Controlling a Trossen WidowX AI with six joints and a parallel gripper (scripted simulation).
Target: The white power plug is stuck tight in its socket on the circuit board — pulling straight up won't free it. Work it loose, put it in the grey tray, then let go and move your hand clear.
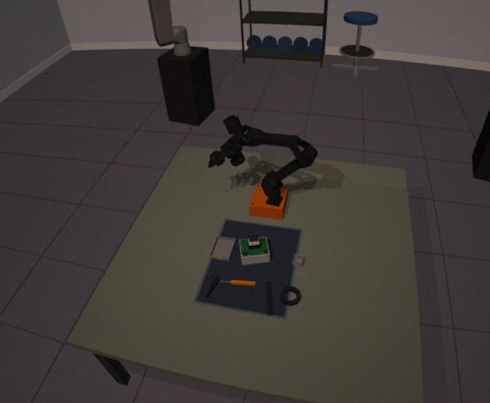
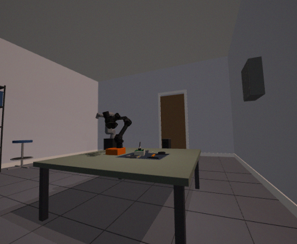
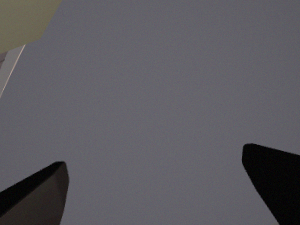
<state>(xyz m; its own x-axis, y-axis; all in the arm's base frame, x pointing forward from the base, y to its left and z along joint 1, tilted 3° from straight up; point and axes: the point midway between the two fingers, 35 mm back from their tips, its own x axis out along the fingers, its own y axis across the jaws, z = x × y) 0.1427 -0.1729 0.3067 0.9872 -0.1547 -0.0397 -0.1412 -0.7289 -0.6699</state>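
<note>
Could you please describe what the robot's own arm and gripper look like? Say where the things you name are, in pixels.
The arm (image 1: 295,140) (image 2: 123,131) is dark, nearly black, with slender links and chunky, rounded joints. The gripper (image 1: 211,165) (image 3: 157,163) is equally dark, with two fingers that narrow toward blunt tips. I can make out no cables or markings.

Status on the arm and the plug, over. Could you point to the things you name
Gripper (image 1: 212,162) (image 3: 157,163) open, nothing held. White plug (image 1: 254,243) upright in circuit board (image 1: 246,251), not in grey tray (image 1: 224,249). No obstruction visible above plug.
</note>
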